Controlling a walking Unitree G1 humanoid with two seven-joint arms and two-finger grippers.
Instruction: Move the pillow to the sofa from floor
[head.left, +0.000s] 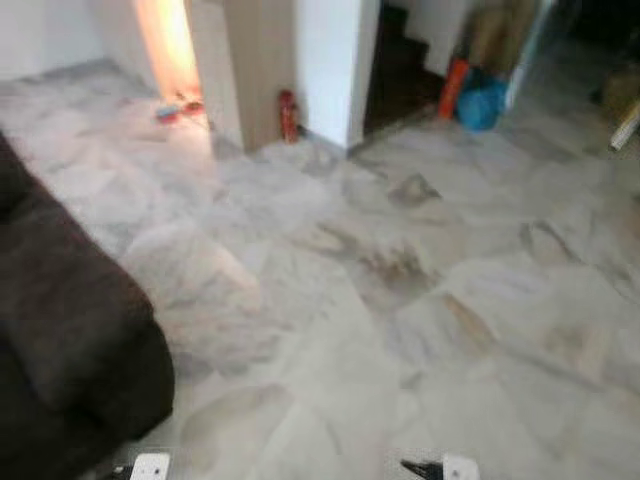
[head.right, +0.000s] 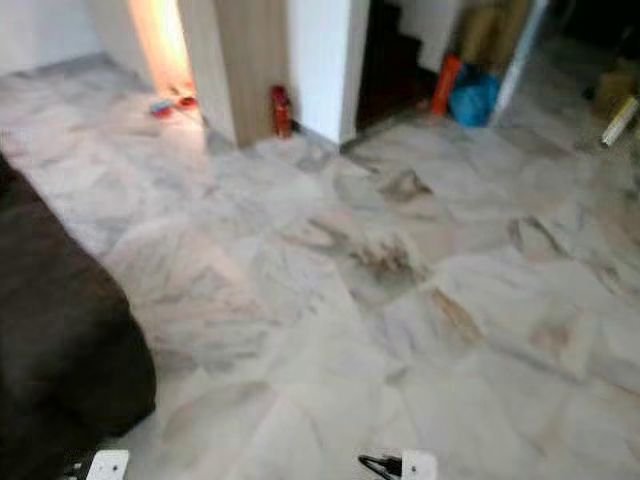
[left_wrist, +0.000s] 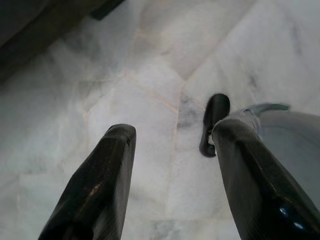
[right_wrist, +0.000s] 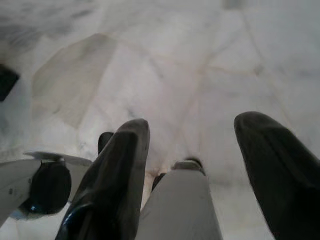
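Closest in, the left gripper (left_wrist: 172, 150) is hanging low with its two long black fingers (left_wrist: 100, 190) spread apart over bare pale marble floor tiles (left_wrist: 150, 90), gripping nothing. The right gripper (right_wrist: 192, 145) is likewise pointing down at the floor with its fingers spread and nothing between them; part of the robot's silver-grey leg (right_wrist: 180, 205) and black foot are showing below it. In the head views, only the white tips of both arms are peeking in at the bottom edge, the left one (head.left: 150, 466) just beside the sofa, the right one (head.left: 460, 467) well apart from it.

The dark brown fabric sofa (head.left: 70, 340) is sitting along the robot's left. The veined grey-white marble floor (head.left: 400, 300) is stretching out ahead, the picture blurring slightly. I cannot tell where the pillow is.

Farther off, a small red cylinder-shaped object (head.left: 288, 115) is standing against a light wooden panel (head.left: 258, 65) beside a white wall pillar (head.left: 335, 60). Beyond, to the right, an orange upright object (head.left: 452, 88) and a blue rounded bag-like thing (head.left: 481, 102) are sitting near a dark doorway (head.left: 400, 65).
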